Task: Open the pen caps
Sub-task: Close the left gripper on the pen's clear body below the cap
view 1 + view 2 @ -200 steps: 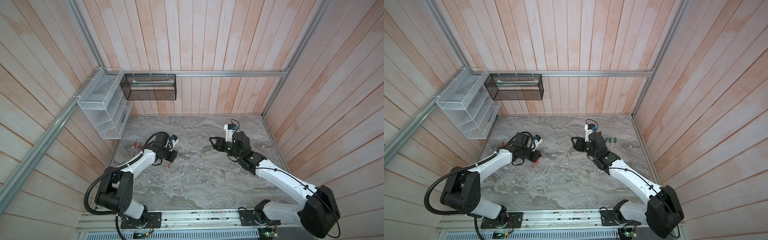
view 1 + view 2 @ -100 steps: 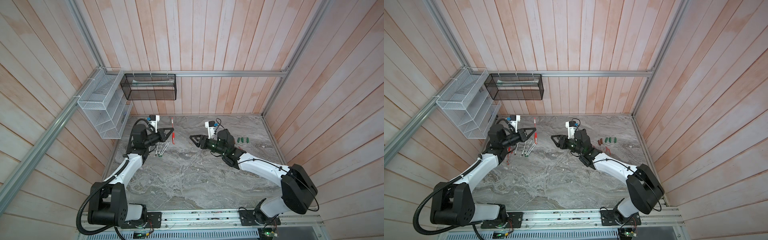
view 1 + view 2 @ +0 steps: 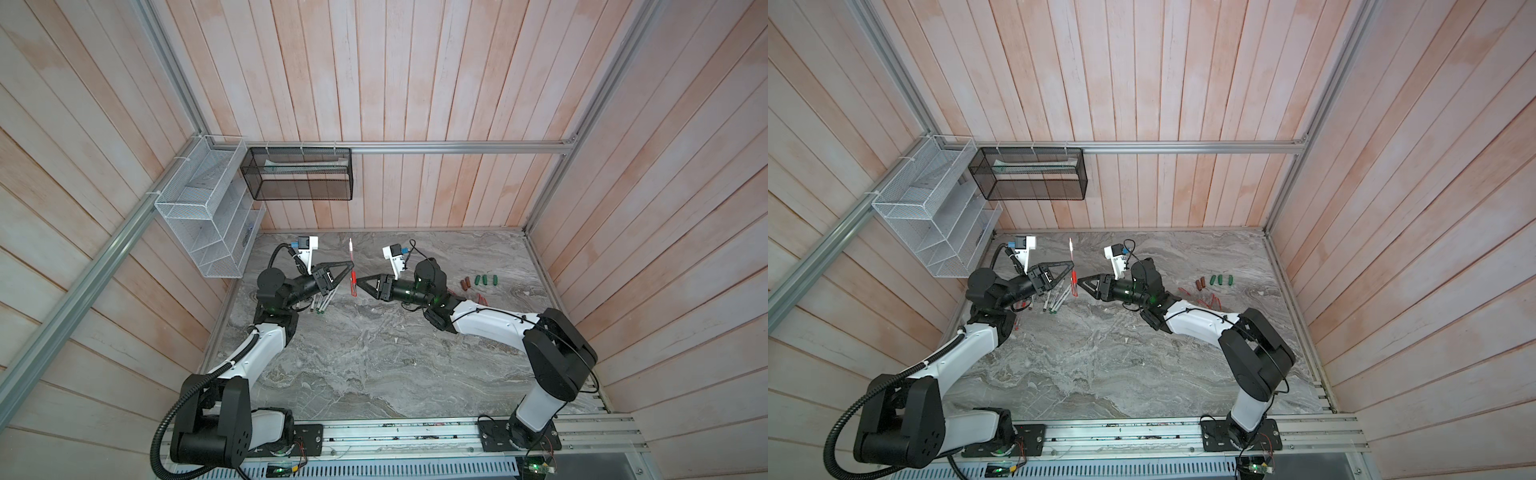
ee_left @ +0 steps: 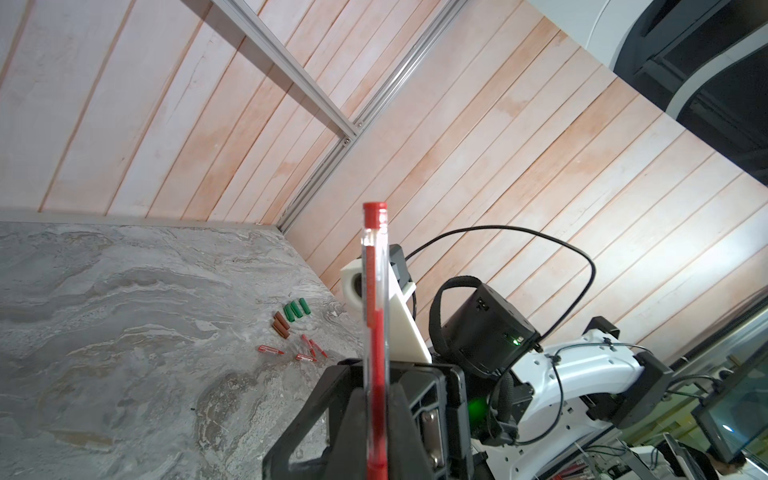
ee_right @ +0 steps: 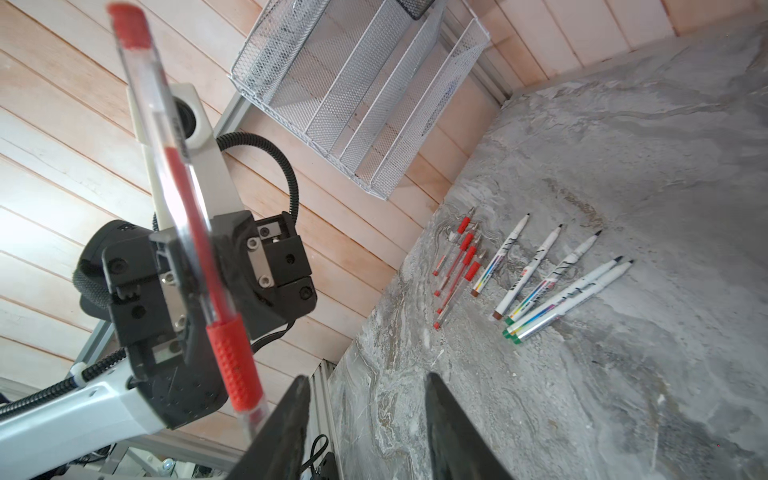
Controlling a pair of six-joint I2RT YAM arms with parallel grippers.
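The right gripper [image 3: 360,280] has slid closer to the red pen [image 3: 351,254] than it was half a second ago. Its two black, pointy fingers [image 5: 291,415] stand apart, and the pen's bumpy red rubber end is just beside one of them. The left gripper [image 3: 349,266] squeezes the pen's clear tube and holds it standing up, near 12 o'clock on the grey, stone-look worktop [image 3: 374,353]. At 2 o'clock lie chunky green caps [image 3: 486,279], brown caps [image 3: 465,284] and thin red caps [image 3: 482,298]. Long white markers [image 5: 552,270] lie in a row at 10 o'clock.
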